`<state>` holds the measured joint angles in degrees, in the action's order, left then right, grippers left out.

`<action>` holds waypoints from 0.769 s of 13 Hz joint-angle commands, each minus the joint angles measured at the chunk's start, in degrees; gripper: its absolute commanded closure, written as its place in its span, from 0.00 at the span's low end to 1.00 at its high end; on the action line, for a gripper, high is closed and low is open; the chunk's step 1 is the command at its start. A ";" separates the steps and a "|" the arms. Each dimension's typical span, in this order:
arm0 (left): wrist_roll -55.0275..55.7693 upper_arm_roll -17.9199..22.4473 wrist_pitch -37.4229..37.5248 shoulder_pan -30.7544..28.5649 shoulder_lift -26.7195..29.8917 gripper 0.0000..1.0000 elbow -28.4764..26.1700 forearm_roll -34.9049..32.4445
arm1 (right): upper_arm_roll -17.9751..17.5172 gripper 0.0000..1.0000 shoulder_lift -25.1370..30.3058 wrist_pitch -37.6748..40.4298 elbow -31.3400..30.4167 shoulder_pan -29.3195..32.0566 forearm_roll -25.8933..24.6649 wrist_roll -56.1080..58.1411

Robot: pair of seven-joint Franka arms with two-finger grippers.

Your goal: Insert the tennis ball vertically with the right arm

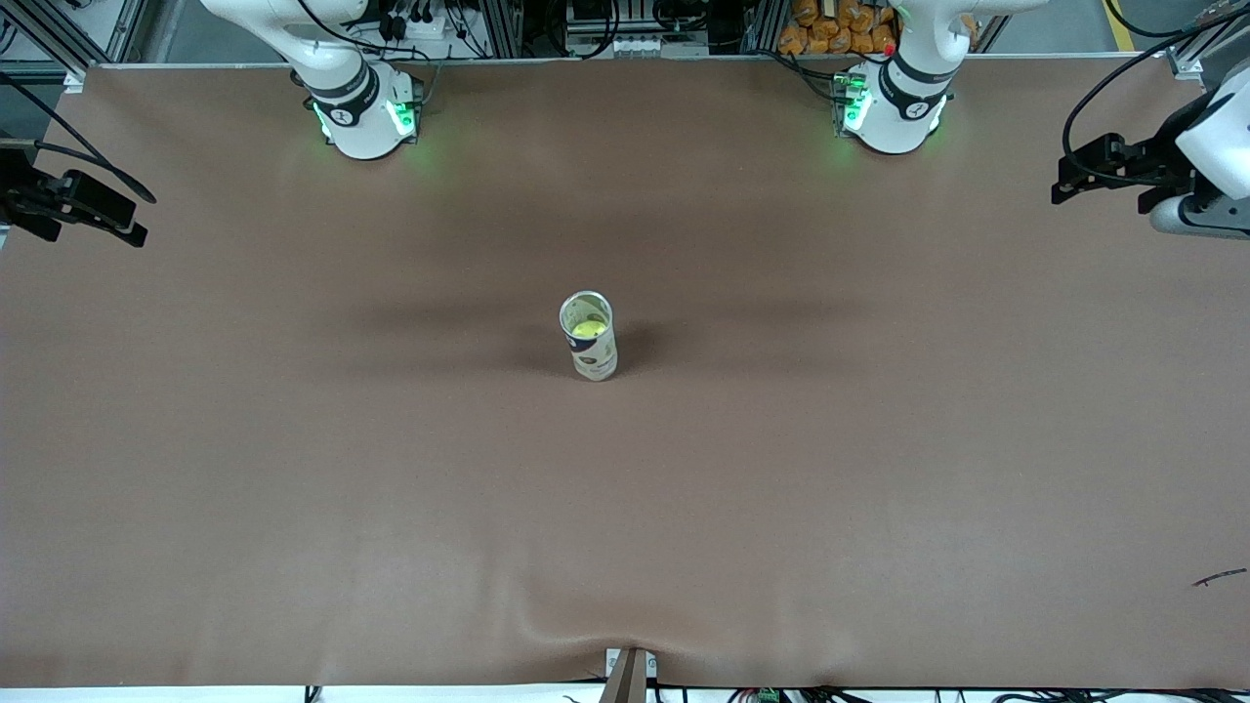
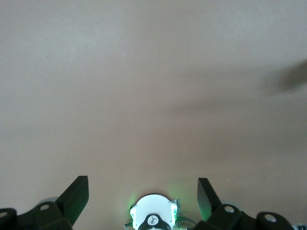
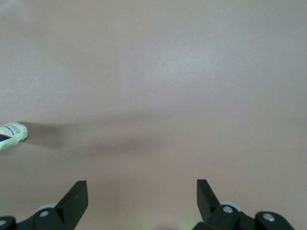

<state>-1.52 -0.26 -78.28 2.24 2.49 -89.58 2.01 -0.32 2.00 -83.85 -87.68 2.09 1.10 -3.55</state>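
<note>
A yellow-green tennis ball [image 1: 589, 328] sits inside an upright white can [image 1: 594, 356] with an open top, at the middle of the brown table [image 1: 625, 508]. The can's end [image 3: 12, 135] also shows at the edge of the right wrist view. My right gripper [image 1: 127, 215] [image 3: 141, 183] hangs high over the table in front of its base, open and holding nothing. My left gripper [image 1: 1069, 176] [image 2: 143, 181] hangs high in front of its own base, open and holding nothing. Both are well apart from the can.
The right arm's base [image 1: 363, 112] and the left arm's base [image 1: 894, 107] [image 2: 153, 215] stand at the table's edge farthest from the front camera, lit green. The cloth is wrinkled at the near edge [image 1: 625, 625]. A small dark scrap [image 1: 1221, 578] lies toward the left arm's end.
</note>
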 commanded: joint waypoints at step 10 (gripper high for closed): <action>7.40 -0.26 -4.95 -0.30 0.76 0.00 -0.68 -1.22 | -0.38 0.00 0.20 -0.08 0.06 0.45 -0.04 0.12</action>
<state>6.18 -0.37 -82.47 2.23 2.49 -89.60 1.66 -0.32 2.00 -83.85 -87.68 2.09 1.10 -3.55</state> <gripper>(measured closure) 0.000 0.000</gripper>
